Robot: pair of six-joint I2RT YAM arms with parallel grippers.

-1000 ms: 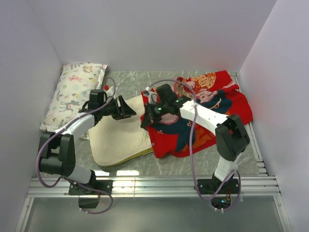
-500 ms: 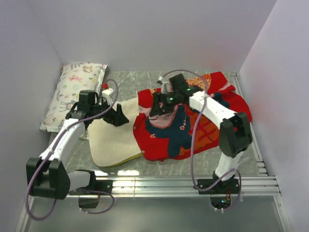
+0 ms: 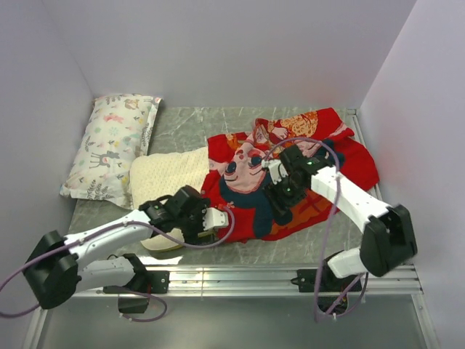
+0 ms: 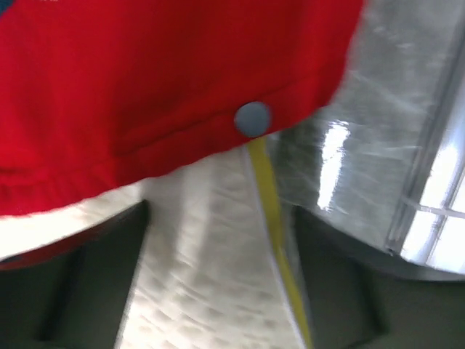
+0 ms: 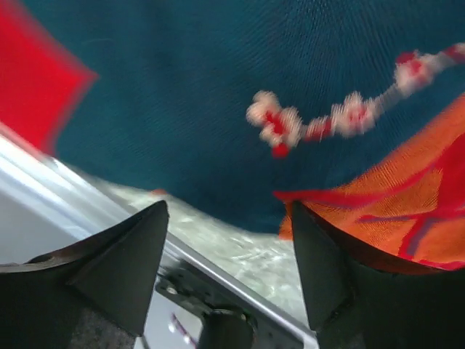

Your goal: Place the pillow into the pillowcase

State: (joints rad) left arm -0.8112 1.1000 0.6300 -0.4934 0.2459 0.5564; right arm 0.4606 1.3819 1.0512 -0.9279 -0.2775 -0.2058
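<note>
The cream quilted pillow (image 3: 167,174) lies left of centre, its right side under the red pillowcase (image 3: 349,163). My left gripper (image 3: 214,218) is low at the pillow's near right corner. In the left wrist view it stands open (image 4: 218,218), with the pillow (image 4: 203,276) and its yellow edge band (image 4: 265,182) between the fingers. Just ahead is the pillowcase hem (image 4: 145,73) with a grey snap (image 4: 253,118). My right gripper (image 3: 280,200) hovers over the pillowcase's near part, open (image 5: 227,211) and holding nothing, above the dark teal print (image 5: 182,94).
A white animal-print pillow (image 3: 112,142) leans against the left wall at the back. Side walls close in the marble table (image 3: 189,120). An aluminium rail (image 3: 240,276) runs along the near edge and shows under the right fingers (image 5: 218,283).
The right gripper opened, let go of the pillowcase and moved nearer. The pillowcase now lies spread flat. The left gripper swung from above the pillow down to its near right corner.
</note>
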